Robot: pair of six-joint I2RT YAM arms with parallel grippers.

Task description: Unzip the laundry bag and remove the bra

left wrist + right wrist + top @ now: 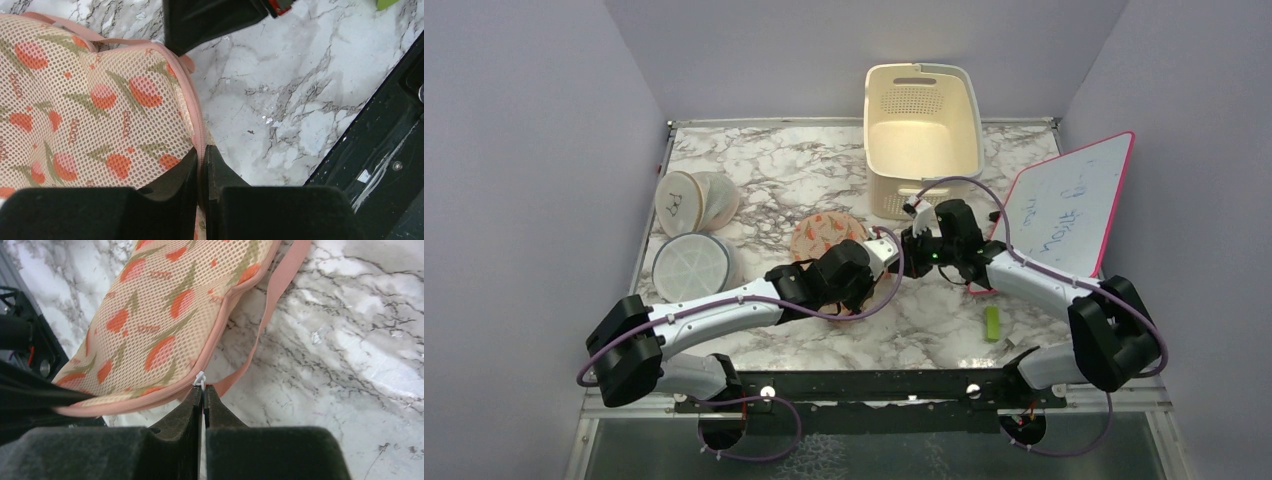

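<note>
Laundry bag (90,100) rim in left tool (202,152), zip pull (200,378) in right tool (204,392)

One peach laundry bag (824,235) lies by two claws, the left claw (886,250) and the right claw (912,246). Well left of both: two round white mesh cases (692,200) (692,265). Around the right claw: one basket (921,70) beyond, one whiteboard (1064,205) to its right, one green block (992,323) nearer.

White arms (714,316), black joints (629,350) and jaws, purple cables (964,181).

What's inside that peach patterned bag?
Nothing inside shows. The laundry bag is zipped shut where visible, white zip pull at its edge, and its printed mesh hides any contents.
</note>
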